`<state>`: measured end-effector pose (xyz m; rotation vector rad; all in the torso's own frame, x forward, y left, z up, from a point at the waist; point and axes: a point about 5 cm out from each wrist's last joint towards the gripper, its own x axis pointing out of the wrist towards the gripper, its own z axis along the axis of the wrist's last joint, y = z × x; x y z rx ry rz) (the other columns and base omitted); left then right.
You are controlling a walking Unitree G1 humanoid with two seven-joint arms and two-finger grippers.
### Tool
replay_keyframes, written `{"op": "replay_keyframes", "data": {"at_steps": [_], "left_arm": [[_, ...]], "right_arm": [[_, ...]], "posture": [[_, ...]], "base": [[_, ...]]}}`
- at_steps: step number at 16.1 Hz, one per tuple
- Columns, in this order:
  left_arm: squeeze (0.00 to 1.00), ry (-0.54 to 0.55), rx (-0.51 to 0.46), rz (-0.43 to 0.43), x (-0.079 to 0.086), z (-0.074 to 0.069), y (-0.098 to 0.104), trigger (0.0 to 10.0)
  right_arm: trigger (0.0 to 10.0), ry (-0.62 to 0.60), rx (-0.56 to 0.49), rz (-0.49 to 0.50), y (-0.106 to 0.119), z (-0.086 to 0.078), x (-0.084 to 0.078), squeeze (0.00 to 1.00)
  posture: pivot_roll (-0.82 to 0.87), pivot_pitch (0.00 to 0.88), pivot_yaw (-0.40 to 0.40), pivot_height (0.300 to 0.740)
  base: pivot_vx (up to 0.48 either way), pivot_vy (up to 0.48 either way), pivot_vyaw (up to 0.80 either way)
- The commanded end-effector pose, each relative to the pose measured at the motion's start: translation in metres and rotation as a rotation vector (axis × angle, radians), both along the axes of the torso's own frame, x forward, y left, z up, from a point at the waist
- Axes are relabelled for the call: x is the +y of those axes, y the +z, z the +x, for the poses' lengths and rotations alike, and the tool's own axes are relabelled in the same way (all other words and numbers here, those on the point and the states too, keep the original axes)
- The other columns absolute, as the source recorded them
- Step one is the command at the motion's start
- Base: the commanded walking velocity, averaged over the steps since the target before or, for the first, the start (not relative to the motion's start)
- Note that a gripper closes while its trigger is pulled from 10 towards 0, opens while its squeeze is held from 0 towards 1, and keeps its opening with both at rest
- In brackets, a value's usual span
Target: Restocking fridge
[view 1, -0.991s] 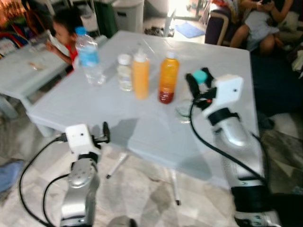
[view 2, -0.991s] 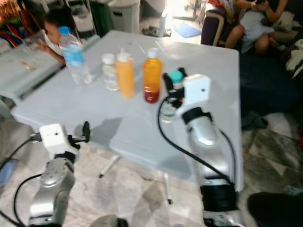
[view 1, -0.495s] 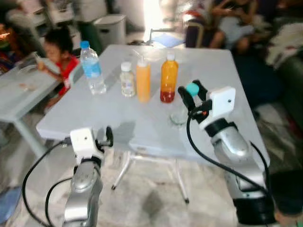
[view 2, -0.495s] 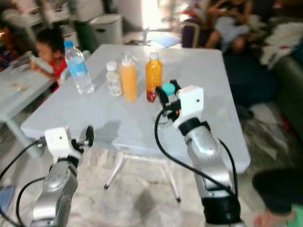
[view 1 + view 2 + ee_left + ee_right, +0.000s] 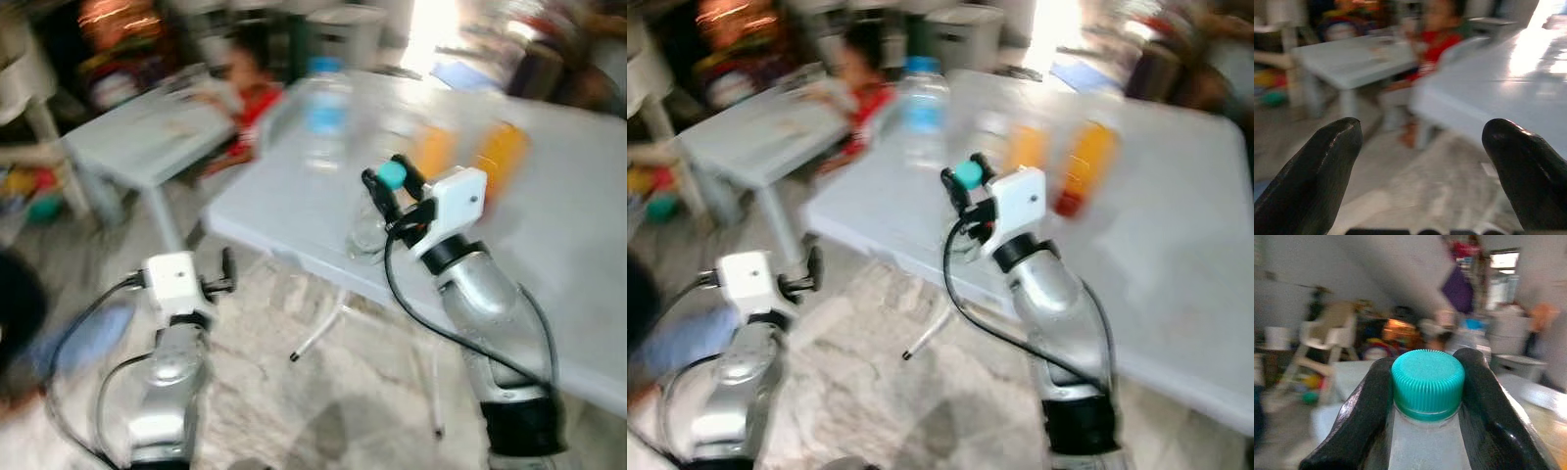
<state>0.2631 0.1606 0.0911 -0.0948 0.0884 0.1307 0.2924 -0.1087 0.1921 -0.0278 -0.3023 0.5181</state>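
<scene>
My right gripper (image 5: 390,183) is shut on the neck of a clear bottle (image 5: 369,223) with a teal cap (image 5: 1427,377), held over the near left edge of the white table (image 5: 578,245). In the right wrist view both black fingers (image 5: 1369,401) press just under the cap. A blue-capped water bottle (image 5: 323,103) and two orange drink bottles (image 5: 502,157) stand blurred on the table behind it. My left gripper (image 5: 1422,166) hangs low beside the table over the floor, open with nothing between its fingers.
A smaller white table (image 5: 147,127) stands at the left with a child in red (image 5: 250,73) behind it. A blue item (image 5: 88,333) lies on the tiled floor at the left. The picture is blurred by motion.
The whole view has swung, so the table now sits further right and more of the small table shows. My right gripper still holds the teal-capped bottle.
</scene>
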Motion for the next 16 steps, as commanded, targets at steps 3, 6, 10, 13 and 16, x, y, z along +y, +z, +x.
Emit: {"op": "replay_keyframes", "data": {"at_steps": [3,6,10,13,16], "left_arm": [[0.0,0.011,-0.02,0.015,-0.001,0.002,0.002,10.0],[0.0,0.027,-0.011,0.034,0.0,-0.003,-0.003,10.0],[0.0,0.013,0.003,0.043,0.006,-0.01,-0.011,10.0],[0.0,0.062,0.035,0.103,0.019,-0.025,-0.023,10.0],[0.0,0.057,0.041,0.118,0.031,-0.035,-0.03,10.0]], "right_arm": [[10.0,0.087,0.085,-0.008,-0.017,-0.003,0.01,0.0],[10.0,0.097,0.095,-0.019,-0.023,-0.002,0.009,0.0],[10.0,0.11,0.126,-0.033,-0.036,-0.003,0.009,0.0],[10.0,0.057,0.157,-0.047,-0.052,-0.006,-0.002,0.0],[10.0,-0.09,0.236,-0.001,-0.069,-0.014,-0.027,0.0]], "posture": [[-0.06,0.003,0.031,0.74],[-0.06,0.0,0.024,0.74],[-0.05,0.0,0.029,0.74],[-0.05,0.0,0.034,0.74],[-0.03,0.0,0.029,0.74]], "base": [[0.0,0.0,0.77],[0.0,0.0,0.77],[0.0,0.0,0.77],[0.0,0.0,0.77],[0.0,0.0,0.77]]}}
